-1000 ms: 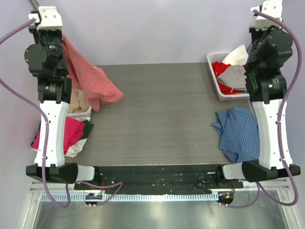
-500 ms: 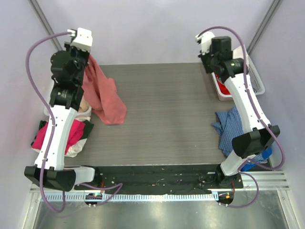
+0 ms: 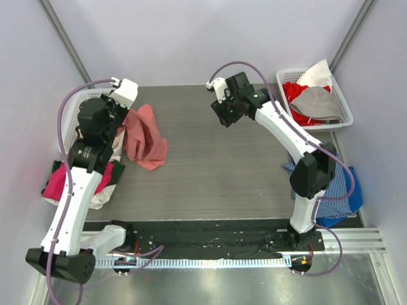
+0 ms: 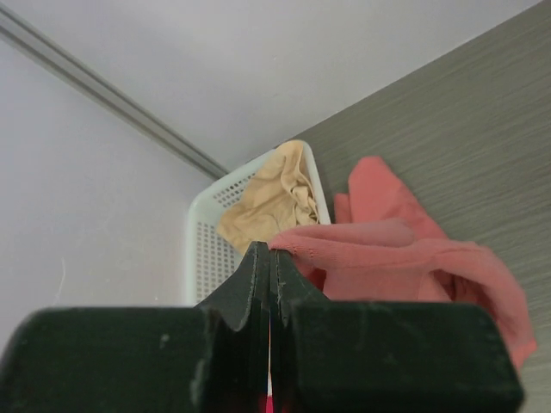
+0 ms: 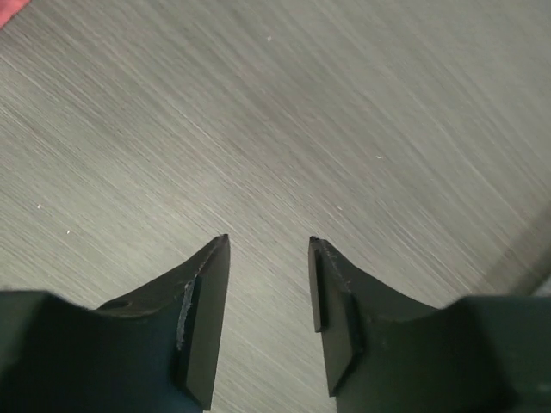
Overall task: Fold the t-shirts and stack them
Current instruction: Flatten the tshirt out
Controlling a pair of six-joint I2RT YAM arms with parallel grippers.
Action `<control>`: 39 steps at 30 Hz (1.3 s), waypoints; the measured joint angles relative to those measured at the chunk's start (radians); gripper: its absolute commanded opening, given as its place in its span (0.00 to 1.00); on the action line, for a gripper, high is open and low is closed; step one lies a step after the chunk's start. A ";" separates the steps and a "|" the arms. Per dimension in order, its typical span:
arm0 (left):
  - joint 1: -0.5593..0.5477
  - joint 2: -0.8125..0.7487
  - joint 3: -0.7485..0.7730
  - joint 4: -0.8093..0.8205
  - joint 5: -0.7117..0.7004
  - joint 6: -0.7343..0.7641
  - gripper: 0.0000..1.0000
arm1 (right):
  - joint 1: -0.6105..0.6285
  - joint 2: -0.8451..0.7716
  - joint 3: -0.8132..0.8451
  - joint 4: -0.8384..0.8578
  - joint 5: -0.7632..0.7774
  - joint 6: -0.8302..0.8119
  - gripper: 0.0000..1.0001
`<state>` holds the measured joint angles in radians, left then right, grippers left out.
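Observation:
A salmon-red t-shirt (image 3: 147, 138) lies bunched on the grey table (image 3: 216, 171) at the back left, one edge lifted. My left gripper (image 3: 119, 124) is shut on that edge, and the left wrist view shows the cloth (image 4: 405, 258) pinched between the closed fingertips (image 4: 271, 251). My right gripper (image 3: 224, 118) hovers over the table's back middle. It is open, with only bare tabletop between its fingers (image 5: 269, 243). A beige t-shirt (image 4: 271, 194) sits in the white basket (image 4: 202, 245) to the left of the salmon one. Magenta-pink t-shirts (image 3: 60, 181) are piled at the left edge.
A white basket (image 3: 283, 86) at the back right holds red, grey and white cloth. A blue checked garment (image 3: 340, 190) lies at the right edge beside the right arm's base. The left basket's rim (image 3: 75, 101) lies behind the left arm.
Both arms swung inward over the table. The left one lowered the salmon shirt onto the table. The right gripper left the right basket area and opened.

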<state>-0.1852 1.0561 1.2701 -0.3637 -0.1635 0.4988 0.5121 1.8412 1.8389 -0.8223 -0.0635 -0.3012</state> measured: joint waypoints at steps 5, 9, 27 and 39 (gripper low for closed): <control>0.000 -0.090 -0.062 -0.043 -0.060 0.042 0.00 | 0.049 0.113 0.022 0.024 -0.010 0.021 0.59; 0.000 -0.134 -0.091 -0.103 -0.127 0.055 0.00 | 0.088 0.179 0.076 0.046 -0.013 0.039 0.61; -0.001 -0.442 -0.235 -0.504 -0.325 0.018 0.00 | 0.208 0.407 0.235 0.196 -0.025 0.069 0.60; -0.001 -0.566 -0.369 -0.571 -0.506 0.288 0.00 | 0.264 0.499 0.343 0.284 -0.047 0.070 0.53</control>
<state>-0.1860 0.4896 0.9009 -0.9348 -0.6697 0.7868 0.7761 2.3405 2.1818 -0.5381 -0.1104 -0.2310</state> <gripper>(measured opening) 0.012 0.557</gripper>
